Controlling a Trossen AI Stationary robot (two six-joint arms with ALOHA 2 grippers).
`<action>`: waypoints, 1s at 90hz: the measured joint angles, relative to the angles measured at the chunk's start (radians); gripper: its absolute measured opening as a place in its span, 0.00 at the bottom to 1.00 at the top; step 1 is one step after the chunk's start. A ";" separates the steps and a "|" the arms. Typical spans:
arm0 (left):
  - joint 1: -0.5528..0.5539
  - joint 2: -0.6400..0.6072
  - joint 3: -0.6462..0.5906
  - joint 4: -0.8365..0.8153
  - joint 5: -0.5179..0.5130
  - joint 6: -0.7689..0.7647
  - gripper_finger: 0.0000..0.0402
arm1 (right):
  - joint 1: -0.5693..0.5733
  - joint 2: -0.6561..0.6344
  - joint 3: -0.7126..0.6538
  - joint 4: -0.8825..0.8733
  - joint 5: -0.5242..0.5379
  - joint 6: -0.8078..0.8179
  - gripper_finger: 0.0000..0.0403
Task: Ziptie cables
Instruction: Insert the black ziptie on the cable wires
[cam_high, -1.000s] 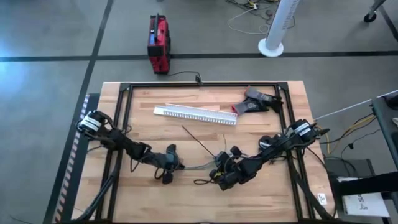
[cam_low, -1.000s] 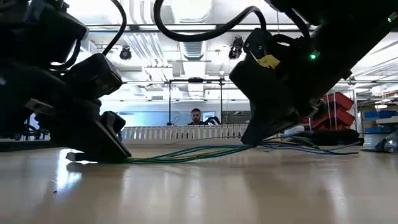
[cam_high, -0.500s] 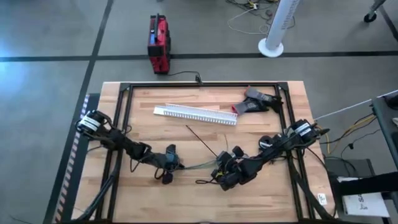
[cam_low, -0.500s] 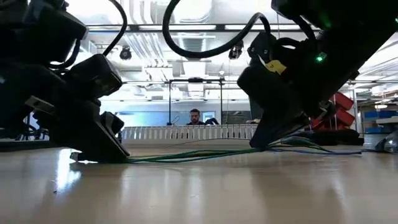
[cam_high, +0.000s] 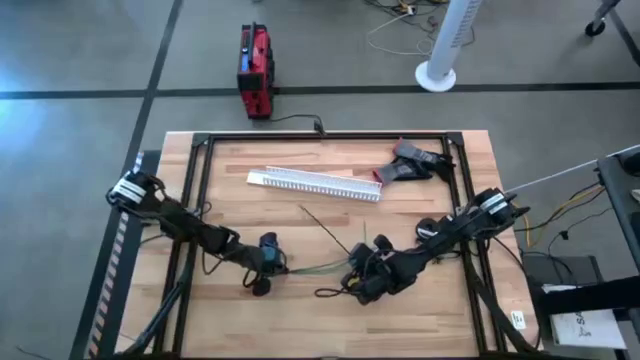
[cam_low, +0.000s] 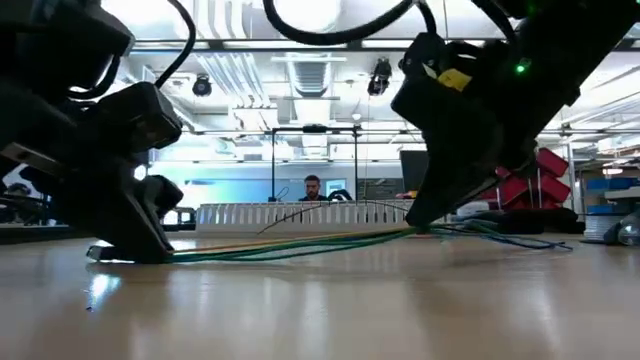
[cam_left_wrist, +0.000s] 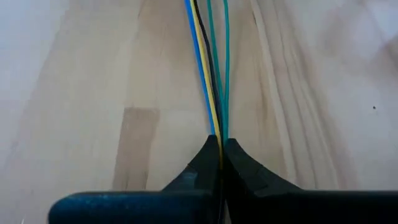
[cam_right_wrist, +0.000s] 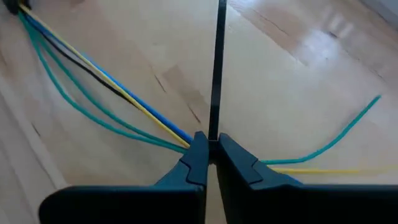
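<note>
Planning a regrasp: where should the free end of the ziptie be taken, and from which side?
Take the ziptie near its free tip, toward the white channel. It is stiff and arches up and back down toward the table from the right gripper, shut on its other end, so shut the fingers across its thin width from above. The left gripper is shut on the cables.

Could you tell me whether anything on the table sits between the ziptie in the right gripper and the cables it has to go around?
Nothing visible does. The right gripper holds the ziptie right beside the cables, which the left gripper pinches farther along.
</note>
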 joint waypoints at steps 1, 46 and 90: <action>0.000 0.000 0.000 -0.001 0.000 -0.001 0.00 | 0.000 0.001 0.000 -0.002 0.001 0.009 0.01; -0.019 -0.004 0.000 -0.030 -0.009 -0.039 0.00 | 0.003 0.010 -0.004 -0.077 0.046 0.039 0.03; -0.020 -0.061 -0.006 -0.089 0.036 -0.024 0.00 | 0.000 -0.088 -0.004 -0.189 -0.041 0.062 0.33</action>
